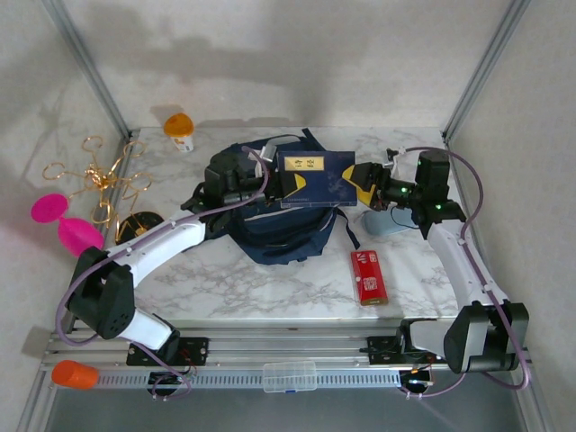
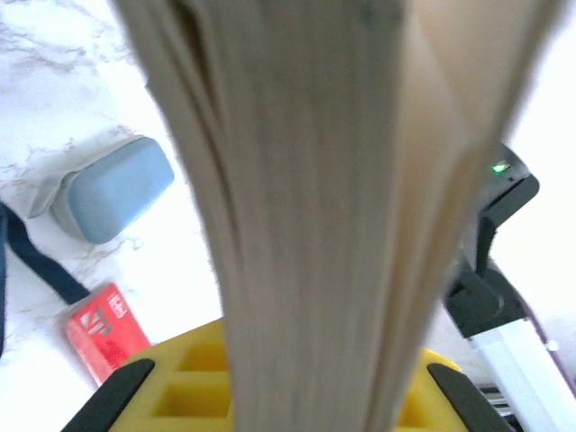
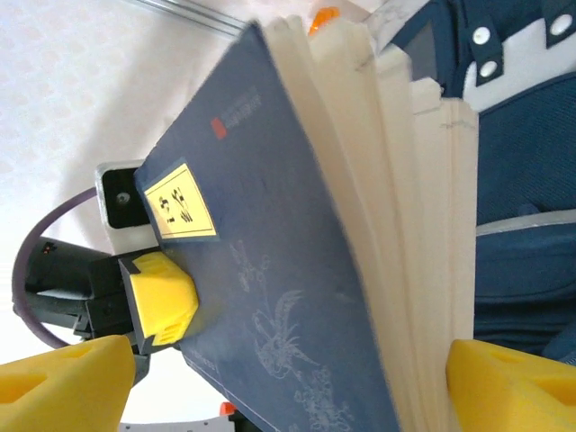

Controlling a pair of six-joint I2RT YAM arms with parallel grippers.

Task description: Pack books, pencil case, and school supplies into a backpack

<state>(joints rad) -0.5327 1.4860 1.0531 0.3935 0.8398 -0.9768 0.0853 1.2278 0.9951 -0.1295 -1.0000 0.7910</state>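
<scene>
We see the books [image 1: 315,177] as one stack, navy cover up, clamped at their left end by the left gripper [image 1: 288,185]. One of its yellow fingers [image 3: 164,299] presses on the cover beside the gold label. The stack sits over the far part of the backpack [image 1: 270,236], with its long axis running left to right and the page edges fanned toward the bag.

The right gripper [image 1: 364,193] is at the stack's right end. Its jaws are wide apart, one on each side of the books and closed on nothing. Each arm therefore has one end of that long axis, and the bag lies just near of and below both.

We judge that the coming move depends on tipping the stack down toward the backpack's mouth, which we cannot make out.

The pencil case [image 1: 389,225] lies right of the bag, near the right arm. The red box [image 1: 369,276] lies nearer still, pointing near to far.
</scene>
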